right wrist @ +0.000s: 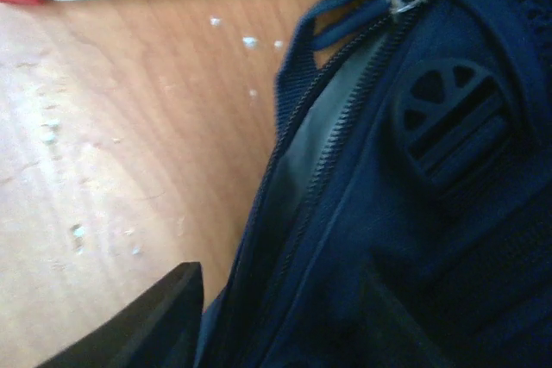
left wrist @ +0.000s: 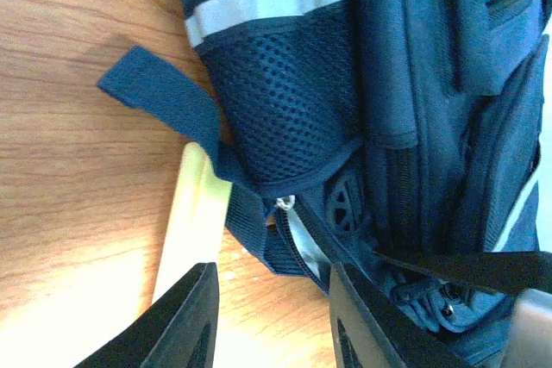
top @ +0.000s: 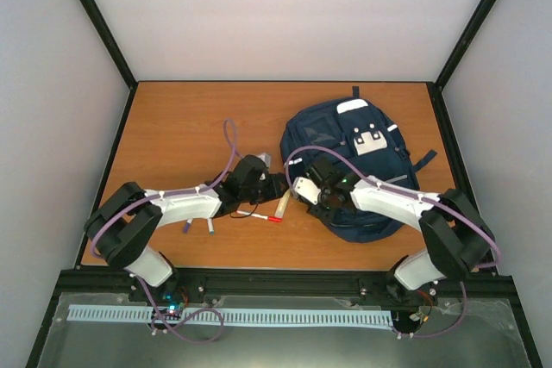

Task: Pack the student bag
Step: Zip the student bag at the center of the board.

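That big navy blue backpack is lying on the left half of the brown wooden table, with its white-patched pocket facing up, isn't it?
Not quite. The large navy blue fabric backpack lies on the right half of the brown wooden table, not the left; the top external view shows this. Its white-patched front pocket does face up.

Soft, even overhead light — wrist views blurry, with blown-out glare on the tabletop.

Lab test cell: wooden table; white panels behind and beside it; black frame posts at its far corners; cable duct along its near edge.
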Robot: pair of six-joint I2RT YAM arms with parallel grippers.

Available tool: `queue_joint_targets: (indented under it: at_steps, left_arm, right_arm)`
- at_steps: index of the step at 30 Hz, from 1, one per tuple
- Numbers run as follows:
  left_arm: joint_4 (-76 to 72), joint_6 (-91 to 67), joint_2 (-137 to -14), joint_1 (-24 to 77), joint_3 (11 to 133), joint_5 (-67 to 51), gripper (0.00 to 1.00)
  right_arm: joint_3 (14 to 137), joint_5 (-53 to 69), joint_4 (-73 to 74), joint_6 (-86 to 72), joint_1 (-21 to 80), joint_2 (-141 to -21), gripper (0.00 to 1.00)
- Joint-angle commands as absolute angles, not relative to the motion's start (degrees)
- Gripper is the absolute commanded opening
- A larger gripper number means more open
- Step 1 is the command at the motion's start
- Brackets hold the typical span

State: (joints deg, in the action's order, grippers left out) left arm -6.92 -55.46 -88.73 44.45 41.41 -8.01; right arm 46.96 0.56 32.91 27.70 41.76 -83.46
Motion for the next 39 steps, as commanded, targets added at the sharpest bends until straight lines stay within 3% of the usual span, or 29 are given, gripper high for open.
queue_joint_targets:
  at_steps: [1,3,7,10,19,28,39]
  left_arm:
    - [-12.04,-56.69,-88.43,46.52,41.68,-6.35,0.38]
    - [-12.36,-56.09,-89.81,47.34,42.89,-5.80,0.38]
    - [-15.27,-55.17,-92.94,48.29,44.31,-5.73,0.32]
    - [-17.99,-53.85,-94.57,48.42,44.70,-6.74,0.27]
    - [-16.84,-51.49,-95.28,48.62,45.68,-2.45,0.35]
    - [-15.04,-43.48,-93.38,51.50,47.39,2.82,0.32]
    - [-25.24,-45.38,-97.32,49.22,43.52,-5.74,0.63]
  right_arm:
    - [48.21,-5.89,30.55,24.38,41.48,-85.68,0.36]
    - [48.16,-5.90,30.06,24.13,41.08,-83.80,0.19]
    - [49.04,-1.97,31.15,23.81,38.79,-80.15,0.03]
    - [49.69,1.45,31.94,23.65,37.32,-77.73,0.03]
    - [51.65,4.70,33.16,23.49,35.40,-77.47,0.03]
    - [53.29,6.03,34.05,23.68,34.48,-76.97,0.03]
    - [53.26,7.12,34.58,23.86,34.20,-75.96,0.03]
